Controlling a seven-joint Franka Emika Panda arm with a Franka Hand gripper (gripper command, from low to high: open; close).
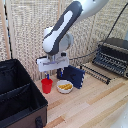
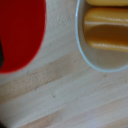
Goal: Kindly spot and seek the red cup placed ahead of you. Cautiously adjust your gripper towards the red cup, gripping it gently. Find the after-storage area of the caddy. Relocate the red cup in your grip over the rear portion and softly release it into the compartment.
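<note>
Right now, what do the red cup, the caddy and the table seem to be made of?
The red cup looks like smooth plastic: even, plain colour, thin open rim. The caddy seems soft black fabric, since its divider and walls sag slightly; the picture is too coarse for certainty. The table looks like pale wood, or a wood-look laminate: grain lines and small knots show in the wrist view.

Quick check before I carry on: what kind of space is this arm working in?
Probably a mock kitchen counter or lab bench: a light wooden tabletop, a toaster oven at the exterior view's right, a white bowl of yellow food, and a reed screen as backdrop.
</note>
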